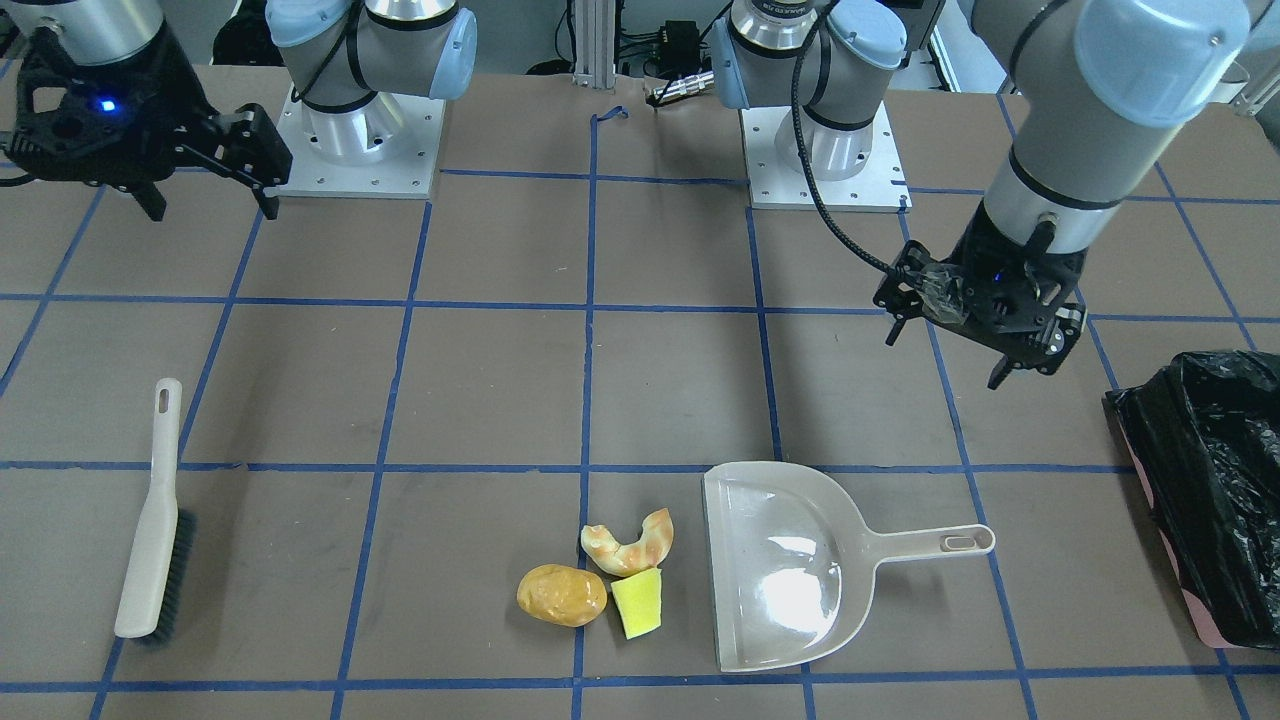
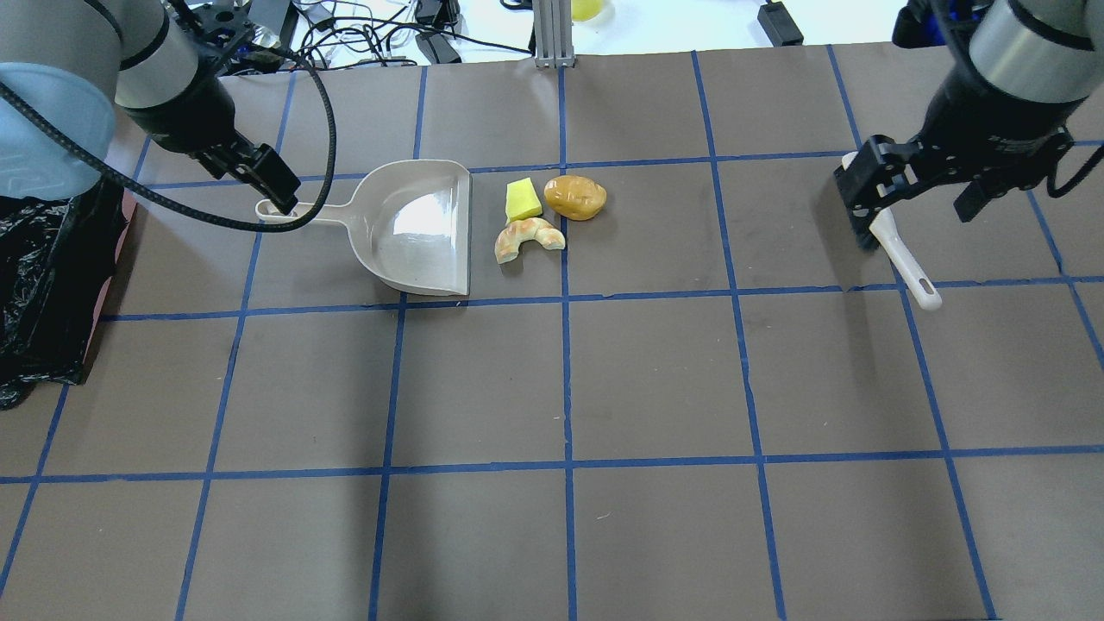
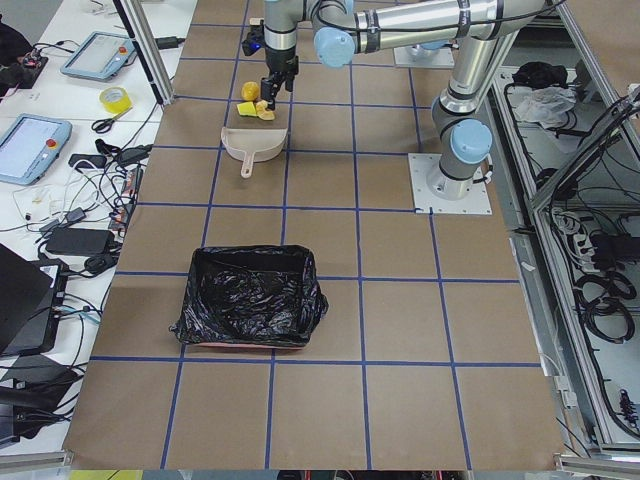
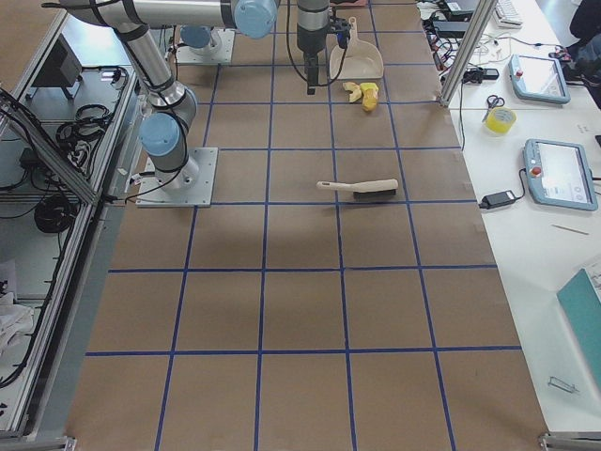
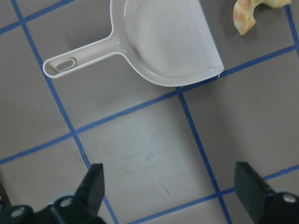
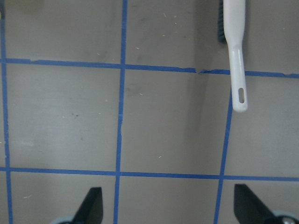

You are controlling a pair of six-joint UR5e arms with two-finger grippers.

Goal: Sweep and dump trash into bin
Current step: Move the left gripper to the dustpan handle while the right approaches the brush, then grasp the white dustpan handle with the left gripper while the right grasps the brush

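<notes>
We see a brown counter (image 1: 500, 380) gridded with blue tape (image 1: 590, 400), a beige dustpan (image 1: 790, 570) and brush (image 1: 150, 530), a golden-brown lump (image 1: 561, 595), an orange-white crescent (image 1: 628, 543), a yellow wedge (image 1: 637, 603), and a pink bin (image 1: 1193, 603) lined glossy black.

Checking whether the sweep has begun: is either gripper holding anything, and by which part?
Nothing is held. The left gripper is open, clear of the dustpan; the right gripper is open, clear of the brush.

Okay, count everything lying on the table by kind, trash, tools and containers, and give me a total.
Trash pieces: 3, golden-brown lump, orange-white crescent, yellow wedge
Dustpan: 1
Brush: 1
Bin: 1
Total: 6
</notes>
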